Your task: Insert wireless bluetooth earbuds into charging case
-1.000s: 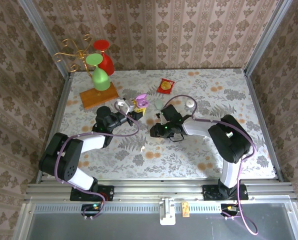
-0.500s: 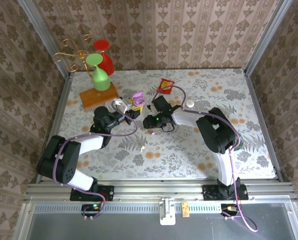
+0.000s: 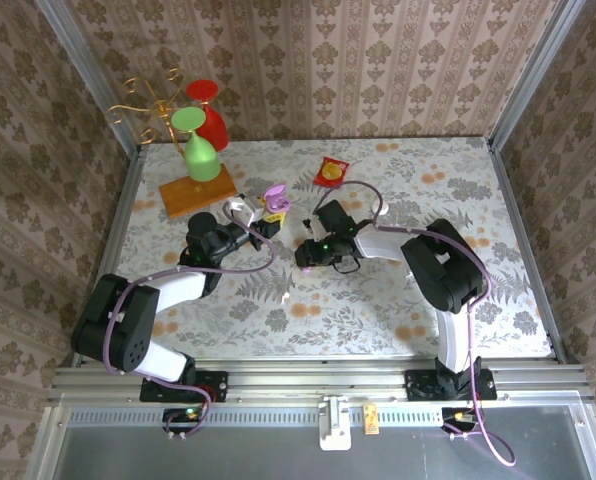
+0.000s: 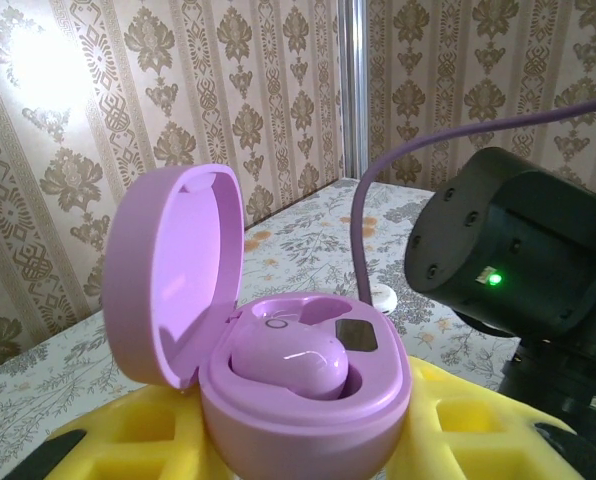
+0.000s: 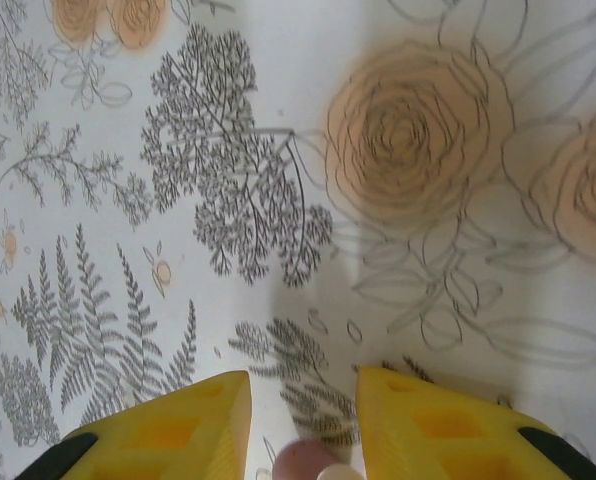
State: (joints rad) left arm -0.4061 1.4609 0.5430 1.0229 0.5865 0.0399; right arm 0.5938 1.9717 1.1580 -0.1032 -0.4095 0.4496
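Note:
My left gripper (image 3: 265,222) is shut on the open lilac charging case (image 4: 308,380), whose lid (image 4: 173,270) is tipped back. In the top view the case (image 3: 276,198) sits at the table's middle left. One lilac earbud (image 4: 293,360) lies in a slot of the case, and the slot beside it is bare. My right gripper (image 3: 301,257) points down at the tablecloth just right of the case. Its yellow fingers (image 5: 168,430) stand apart and open (image 5: 303,400), with a second lilac earbud (image 5: 306,463) low in the gap between them, touching neither.
A red-and-yellow packet (image 3: 331,171) lies at the back middle. A small white round piece (image 3: 380,208) rests just behind the right arm. A wooden board (image 3: 196,194) with green and red cups and a gold wire stand (image 3: 146,104) occupy the back left corner.
The right arm swung left toward the case, then drew back slightly, and its gripper now hangs lower over the cloth. The left gripper nudged the case slightly back.

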